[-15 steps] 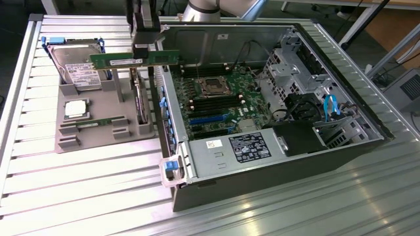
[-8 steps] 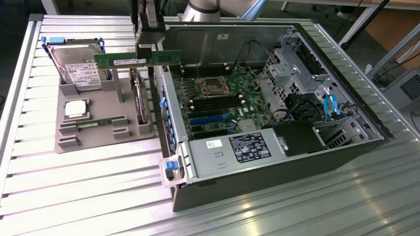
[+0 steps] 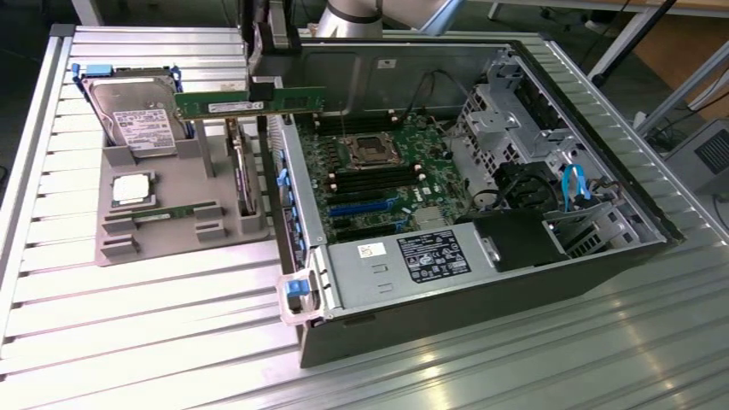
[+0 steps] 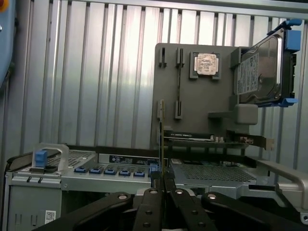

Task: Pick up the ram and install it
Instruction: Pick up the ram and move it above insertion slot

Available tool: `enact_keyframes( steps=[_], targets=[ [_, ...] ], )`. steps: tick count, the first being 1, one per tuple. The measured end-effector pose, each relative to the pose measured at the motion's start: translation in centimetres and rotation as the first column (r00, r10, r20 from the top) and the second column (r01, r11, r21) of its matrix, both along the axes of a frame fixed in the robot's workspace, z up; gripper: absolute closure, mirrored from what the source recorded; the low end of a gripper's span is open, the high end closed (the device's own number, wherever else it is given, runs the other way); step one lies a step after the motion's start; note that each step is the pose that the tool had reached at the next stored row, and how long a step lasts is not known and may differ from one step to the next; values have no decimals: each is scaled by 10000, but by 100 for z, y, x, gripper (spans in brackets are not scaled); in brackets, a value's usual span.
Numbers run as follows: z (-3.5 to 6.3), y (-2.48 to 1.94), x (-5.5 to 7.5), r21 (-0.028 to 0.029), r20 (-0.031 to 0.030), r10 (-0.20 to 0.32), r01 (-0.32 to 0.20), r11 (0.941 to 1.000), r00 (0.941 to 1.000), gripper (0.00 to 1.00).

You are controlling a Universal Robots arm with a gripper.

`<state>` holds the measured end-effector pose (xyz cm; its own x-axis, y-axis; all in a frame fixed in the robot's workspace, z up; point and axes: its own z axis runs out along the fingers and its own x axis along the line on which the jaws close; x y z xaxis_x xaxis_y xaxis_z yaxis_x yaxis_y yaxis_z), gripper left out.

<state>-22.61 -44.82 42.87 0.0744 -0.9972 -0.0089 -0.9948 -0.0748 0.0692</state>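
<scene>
Ram [image 3: 248,103] hangs in the air, clamped between the gripper's [image 3: 269,87] closed fingers, above the computer case's [image 3: 376,73] side wall nearest the grey holder [image 3: 171,248].

The exterior view shows the open computer case with its motherboard [image 3: 387,171] exposed, which the wrist view does not. In the wrist view the case [image 4: 72,180] appears as an outer edge with blue tabs.

The holder lies on the ribbed table [image 3: 137,342] just beside the case. The wrist view looks straight onto the holder's face [image 4: 192,96].

The hard drive [image 3: 137,120] [image 4: 260,72] leans in its blue bracket on the holder. The expansion card [image 3: 242,175] [image 4: 211,139] stands on edge at the side of the holder next to the case. The square processor [image 3: 133,190] [image 4: 205,64] rests in its recess.

In the exterior view the ram's long axis runs level, from that view's left to its right, with the flat green face toward the camera. It is gripped along its upper edge. In the wrist view the ram [image 4: 160,144] shows edge-on, a thin line rising from between the gripper's [image 4: 163,186] fingers.
</scene>
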Motion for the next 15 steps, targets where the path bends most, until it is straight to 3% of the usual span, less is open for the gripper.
enact_keyframes(
  steps=[15],
  targets=[
    [-2,0,177,-2,-77,0,0,10000,10000,88]
  ],
)
